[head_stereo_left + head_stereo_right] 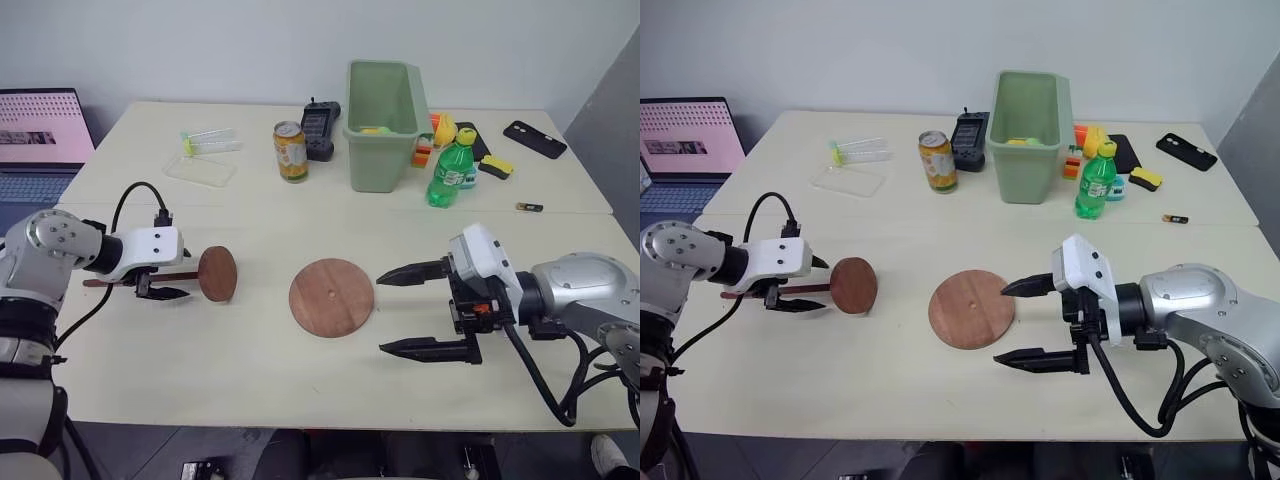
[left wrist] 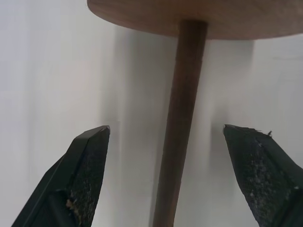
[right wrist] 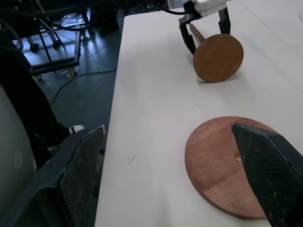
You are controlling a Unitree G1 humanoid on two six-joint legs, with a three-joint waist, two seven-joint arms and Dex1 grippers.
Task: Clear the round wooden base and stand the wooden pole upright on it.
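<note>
Round wooden base [image 1: 331,297] flat and bare mid-counter [image 1: 240,360], centre hole showing. Wooden pole [image 1: 200,275] on its side to the left, disc end toward the base, rod between the fingers of the left end effector [image 1: 160,281], spread wide, no contact seen in the left wrist view. Right end effector [image 1: 428,309] spread wide just beside the base, holding nothing. Behind: green bin [image 1: 382,125], yellow drink can [image 1: 290,151] and green soda bottle [image 1: 452,175], labels unreadable.
</note>
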